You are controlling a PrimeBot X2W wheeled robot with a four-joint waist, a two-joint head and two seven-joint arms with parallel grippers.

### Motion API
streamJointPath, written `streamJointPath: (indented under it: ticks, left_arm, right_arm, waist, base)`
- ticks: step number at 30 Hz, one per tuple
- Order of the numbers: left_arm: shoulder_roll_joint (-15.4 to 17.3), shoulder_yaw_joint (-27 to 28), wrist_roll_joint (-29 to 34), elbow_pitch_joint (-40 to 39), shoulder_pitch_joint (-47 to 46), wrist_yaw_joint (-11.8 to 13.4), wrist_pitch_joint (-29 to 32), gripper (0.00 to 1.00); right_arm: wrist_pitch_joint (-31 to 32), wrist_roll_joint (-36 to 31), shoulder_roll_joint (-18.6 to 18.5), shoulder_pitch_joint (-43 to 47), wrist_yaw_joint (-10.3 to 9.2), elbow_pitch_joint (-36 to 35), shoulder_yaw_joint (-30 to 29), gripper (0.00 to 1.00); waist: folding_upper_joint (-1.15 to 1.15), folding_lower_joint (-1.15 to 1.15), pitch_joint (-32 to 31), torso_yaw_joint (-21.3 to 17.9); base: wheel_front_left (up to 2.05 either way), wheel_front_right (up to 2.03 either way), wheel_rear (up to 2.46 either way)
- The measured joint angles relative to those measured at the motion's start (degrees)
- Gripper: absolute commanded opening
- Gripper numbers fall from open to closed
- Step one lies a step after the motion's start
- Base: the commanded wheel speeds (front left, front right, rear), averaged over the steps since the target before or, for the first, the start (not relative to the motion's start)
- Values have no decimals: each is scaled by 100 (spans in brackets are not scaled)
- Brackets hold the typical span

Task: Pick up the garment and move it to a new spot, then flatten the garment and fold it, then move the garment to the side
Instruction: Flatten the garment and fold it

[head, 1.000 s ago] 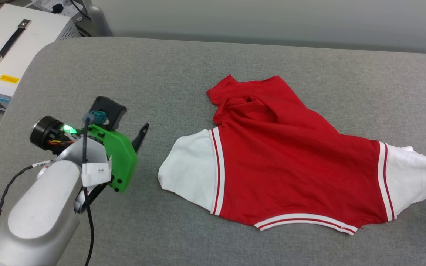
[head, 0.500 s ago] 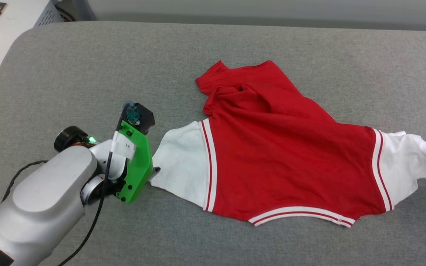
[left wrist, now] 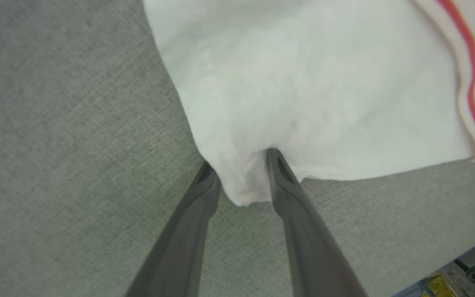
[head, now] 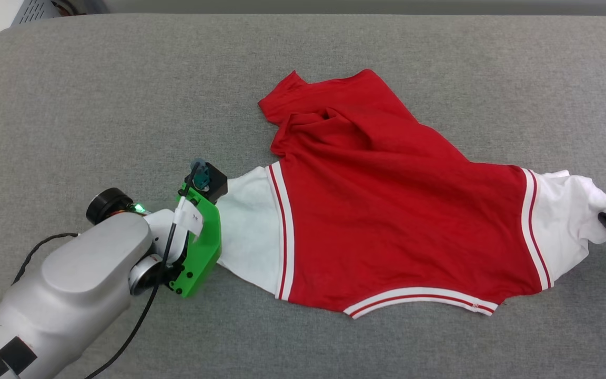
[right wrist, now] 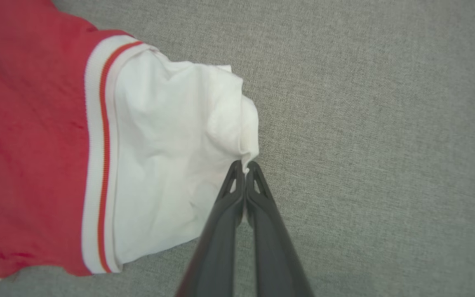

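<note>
Head-camera coverage takes in the whole red jersey-style T-shirt with white sleeves and striped trim (head: 387,210), spread on the grey fabric surface (head: 124,95) between both jaws. Wrist cameras add the jaws themselves: the left gripper (left wrist: 241,167) stands partly open with one sleeve corner bunched between its fingers, and the right gripper (right wrist: 245,166) is pinched tight on the opposite sleeve's edge.
</note>
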Motion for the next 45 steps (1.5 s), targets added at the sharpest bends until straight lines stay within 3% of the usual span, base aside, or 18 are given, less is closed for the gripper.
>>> streamJointPath:
  ticks: [5,12,20,25,35,45]
  left_arm:
    - [30,-182,-210,-58,-1,0,-410,0]
    - [311,-67,-605,-425,164,0,-1633,0]
    - [851,611,-884,-1392,98,2,-2919,0]
    - [960,1011,-869,-2004,-219,159,-3255,0]
    - [899,1519,-570,-2614,-1206,445,-3388,0]
    - [205,1664,-79,-1759,-2480,423,-3422,0]
  right_arm:
    - [-107,20,-4,-3,0,48,65,0]
    - [-383,100,-66,44,0,-65,-2,0]
    - [-547,366,-225,260,0,-706,-571,0]
    - [-514,381,-296,261,0,-1255,-971,0]
    - [-162,363,-342,-258,0,-2105,-1572,0]
    - [283,225,-198,-2143,0,-1839,-1346,0]
  waist:
    - [0,0,-117,37]
    - [0,0,-481,126]
    - [0,0,-946,263]
    - [0,0,-1125,341]
    - [0,0,-1196,322]
    - [0,0,-739,254]
  base:
    - [0,0,0]
    - [0,0,0]
    - [0,0,0]
    - [0,0,0]
    - [0,0,0]
    - [0,0,0]
